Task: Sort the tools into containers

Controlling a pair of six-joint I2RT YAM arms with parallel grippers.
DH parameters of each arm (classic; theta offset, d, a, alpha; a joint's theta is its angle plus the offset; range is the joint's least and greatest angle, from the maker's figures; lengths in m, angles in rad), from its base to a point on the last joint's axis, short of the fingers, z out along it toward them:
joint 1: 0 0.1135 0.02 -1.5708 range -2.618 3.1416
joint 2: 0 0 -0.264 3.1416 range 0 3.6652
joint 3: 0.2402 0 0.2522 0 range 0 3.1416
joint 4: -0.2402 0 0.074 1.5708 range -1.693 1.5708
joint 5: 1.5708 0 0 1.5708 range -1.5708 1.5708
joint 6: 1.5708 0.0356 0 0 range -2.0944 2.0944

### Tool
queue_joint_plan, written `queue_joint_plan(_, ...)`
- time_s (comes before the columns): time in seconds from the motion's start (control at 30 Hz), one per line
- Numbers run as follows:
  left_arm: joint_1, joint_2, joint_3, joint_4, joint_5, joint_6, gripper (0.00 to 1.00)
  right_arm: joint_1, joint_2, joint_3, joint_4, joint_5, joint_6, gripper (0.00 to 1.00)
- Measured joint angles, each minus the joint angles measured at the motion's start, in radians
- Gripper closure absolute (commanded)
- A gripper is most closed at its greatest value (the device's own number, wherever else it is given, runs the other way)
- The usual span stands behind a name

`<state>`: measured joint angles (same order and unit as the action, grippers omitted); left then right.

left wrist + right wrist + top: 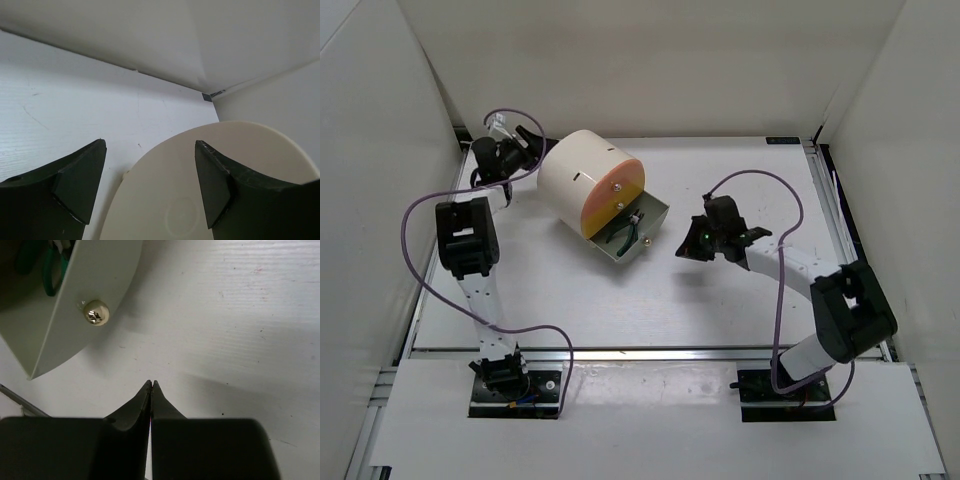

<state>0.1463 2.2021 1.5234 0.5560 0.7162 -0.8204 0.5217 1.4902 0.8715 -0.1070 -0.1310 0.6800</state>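
Note:
The cream drum cabinet lies on the table with its peach face turned toward the right arm. One grey-green drawer is pulled out, and a pair of green-handled pliers lies inside it. The right wrist view shows that drawer's front, its brass knob and green handles inside. My right gripper is shut and empty, just right of the drawer, a short way off the knob. My left gripper is open at the drum's back left edge, over its cream rear, with nothing held.
White walls enclose the table on the left, back and right. Purple cables loop off both arms. Two more brass knobs sit on the peach face. Bare tabletop lies between the drawer and the arm bases.

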Motion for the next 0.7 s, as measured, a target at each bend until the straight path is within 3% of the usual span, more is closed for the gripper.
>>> queue_joint_plan(0.23, -0.008, 0.083, -0.047, 0.117, 0.042, -0.054, 0.18, -0.005, 0.133, 0.052, 0.036, -0.066, 0.005, 1.00)
queue_joint_plan(0.7, -0.063, 0.085, -0.197, 0.293, 0.062, -0.119, 0.18, -0.005, 0.294, 0.217, 0.091, -0.169, 0.019, 1.00)
